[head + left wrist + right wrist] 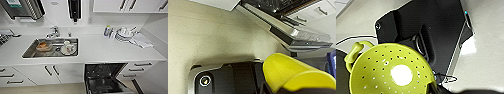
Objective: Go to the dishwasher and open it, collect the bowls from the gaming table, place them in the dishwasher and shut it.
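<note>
Standing open below the counter edge point(82, 61), the dishwasher point(103, 78) has floor beside it; finger state unclear.

White countertop point(105, 50), steel sink point(30, 52), dark-racked dishwasher point(105, 75), hole-dotted yellow-green bowl point(373, 72)

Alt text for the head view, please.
An open dishwasher with a dark racked interior sits below a white counter. The steel sink holds dishes, and more dishes stand by the wall.
</note>
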### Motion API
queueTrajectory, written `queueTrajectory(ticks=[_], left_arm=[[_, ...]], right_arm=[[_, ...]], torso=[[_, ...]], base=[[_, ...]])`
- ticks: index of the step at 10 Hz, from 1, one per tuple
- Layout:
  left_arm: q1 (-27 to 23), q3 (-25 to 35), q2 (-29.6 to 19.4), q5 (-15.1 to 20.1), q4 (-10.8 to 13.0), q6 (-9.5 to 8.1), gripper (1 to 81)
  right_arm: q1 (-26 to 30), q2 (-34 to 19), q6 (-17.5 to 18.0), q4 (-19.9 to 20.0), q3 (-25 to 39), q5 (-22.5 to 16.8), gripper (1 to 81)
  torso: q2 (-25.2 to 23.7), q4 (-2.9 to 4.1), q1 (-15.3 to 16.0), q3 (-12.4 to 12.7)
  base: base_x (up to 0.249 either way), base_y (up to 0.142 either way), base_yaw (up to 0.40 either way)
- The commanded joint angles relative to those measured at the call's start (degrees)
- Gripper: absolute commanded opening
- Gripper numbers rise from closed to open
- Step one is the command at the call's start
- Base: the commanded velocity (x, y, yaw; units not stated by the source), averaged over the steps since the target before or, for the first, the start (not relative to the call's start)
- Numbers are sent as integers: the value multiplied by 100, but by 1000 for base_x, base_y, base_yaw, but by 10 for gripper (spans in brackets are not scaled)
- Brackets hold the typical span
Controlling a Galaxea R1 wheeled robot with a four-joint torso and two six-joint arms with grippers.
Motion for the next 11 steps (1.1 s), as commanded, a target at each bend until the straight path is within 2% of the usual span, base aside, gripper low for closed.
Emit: queueTrajectory(ticks=[1, 4, 7, 11], left_arm=[[-1313, 135, 53, 1114, -292, -3, 10], [-2069, -67, 545, 1369, -538, -3, 10], [-2747, -715, 1404, 1922, -766, -12, 10], [-3265, -1174, 2250, 2195, -784, -38, 10]], right_arm=[[48, -179, -29, -53, 103, -360, 10], [58, -109, -29, -71, 85, -299, 10], [49, -74, -20, -62, 68, -290, 10], [136, 40, -20, -62, 50, -290, 10]], torso=[[0, 0, 0, 0], [2, 0, 2, -2], [2, 0, 7, -6], [7, 0, 11, -11]], base=[[0, 0, 0], [0, 0, 0], [0, 0, 0], [0, 0, 0]])
